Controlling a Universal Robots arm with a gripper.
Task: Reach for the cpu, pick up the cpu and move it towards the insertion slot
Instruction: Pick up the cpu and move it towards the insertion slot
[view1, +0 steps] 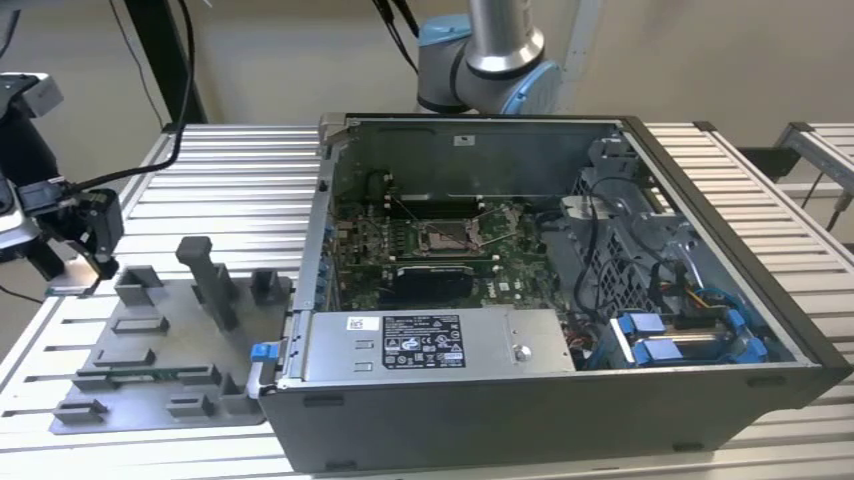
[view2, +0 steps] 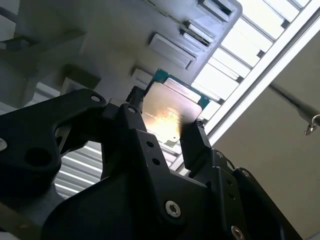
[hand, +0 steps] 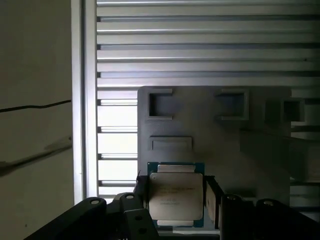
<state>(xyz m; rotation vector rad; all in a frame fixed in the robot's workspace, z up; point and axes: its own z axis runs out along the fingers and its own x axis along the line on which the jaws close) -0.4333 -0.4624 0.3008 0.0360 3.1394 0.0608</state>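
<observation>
In both wrist views the cpu (hand: 176, 195) (view2: 170, 110), a thin square chip with a pale silvery top and green edges, sits between my gripper's (hand: 176, 194) (view2: 164, 119) two black fingers (hand: 141, 189), which press on its opposite sides. It hangs just over a corner of the grey plastic tray (hand: 200, 125). In the exterior view my gripper (view1: 96, 262) is at the far left, above the tray's (view1: 160, 370) far corner. The insertion slot (view1: 447, 237), a shiny silver frame with a dark centre, lies on the motherboard inside the open computer case (view1: 534, 410), well off to the exterior view's right.
The tray carries upright grey posts (view1: 207, 280) and several rectangular recesses. The slatted metal table (view1: 240, 180) ends close beside my gripper at the exterior view's left. The case's left wall stands between the tray and the motherboard. Cables and blue clips (view1: 667, 340) fill the case's right.
</observation>
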